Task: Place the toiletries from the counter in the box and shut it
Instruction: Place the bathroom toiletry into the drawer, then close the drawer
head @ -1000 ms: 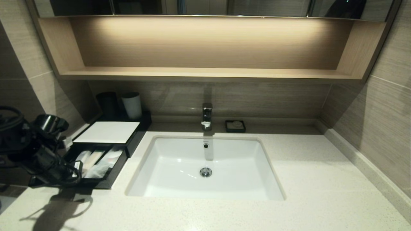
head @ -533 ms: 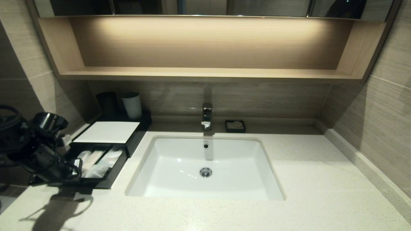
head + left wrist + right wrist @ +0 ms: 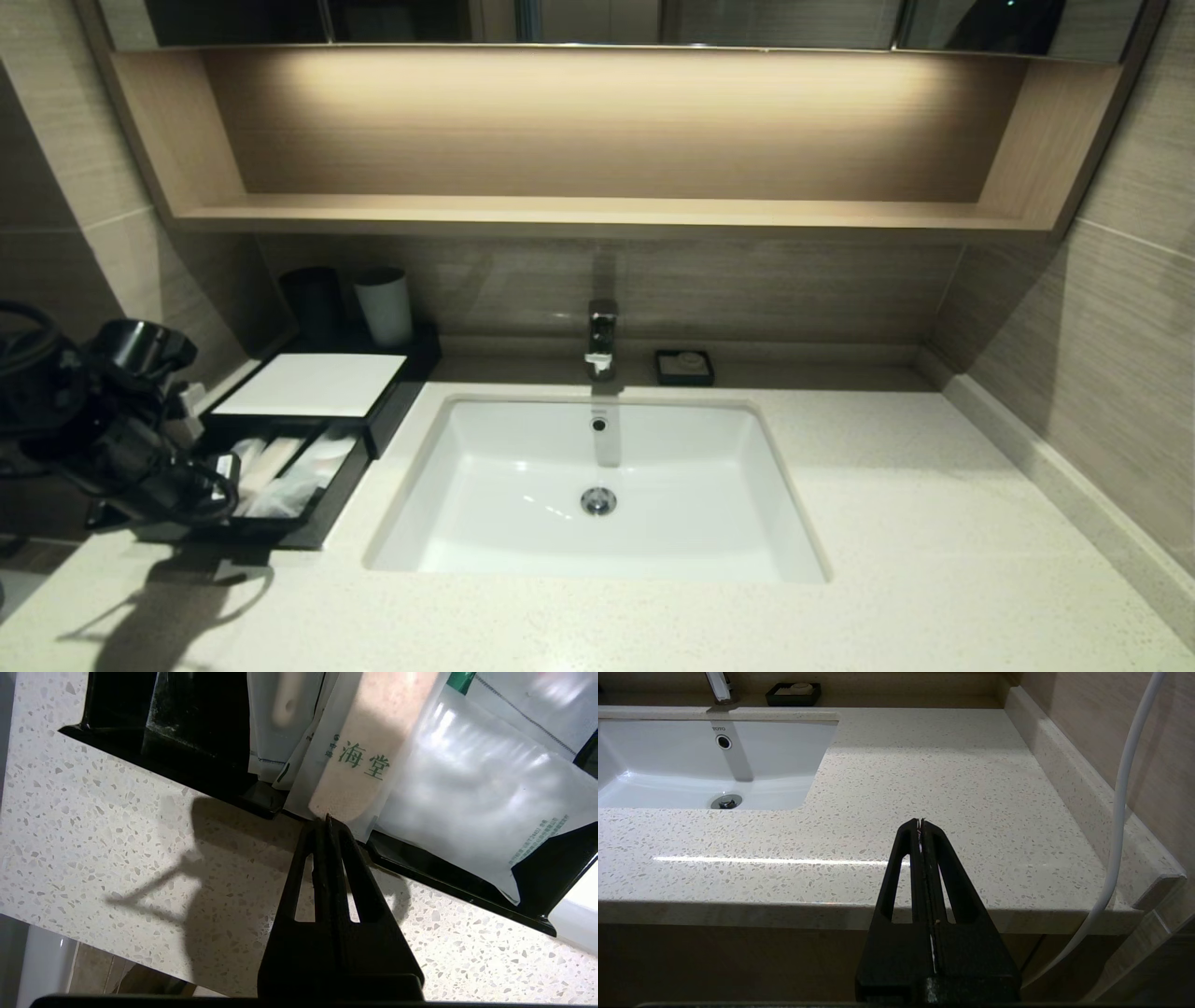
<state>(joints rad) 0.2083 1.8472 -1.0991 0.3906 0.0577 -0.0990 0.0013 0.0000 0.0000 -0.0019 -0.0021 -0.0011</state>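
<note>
Slightly leftward since earlier, the left gripper (image 3: 327, 820), fully closed and empty, sits at the open drawer (image 3: 308, 527) rim beside wrapped toiletries (image 3: 355, 765); the right gripper (image 3: 920, 822) is closed over the bench (image 3: 924, 779).

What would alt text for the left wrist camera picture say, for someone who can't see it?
The robot's left hand, its black fingers pressed shut and empty, points at the front rim of an open black box. Inside lie toiletries in whitish wrappers with green print, some overhanging the rim. The box sits on a speckled cream counter.
</note>
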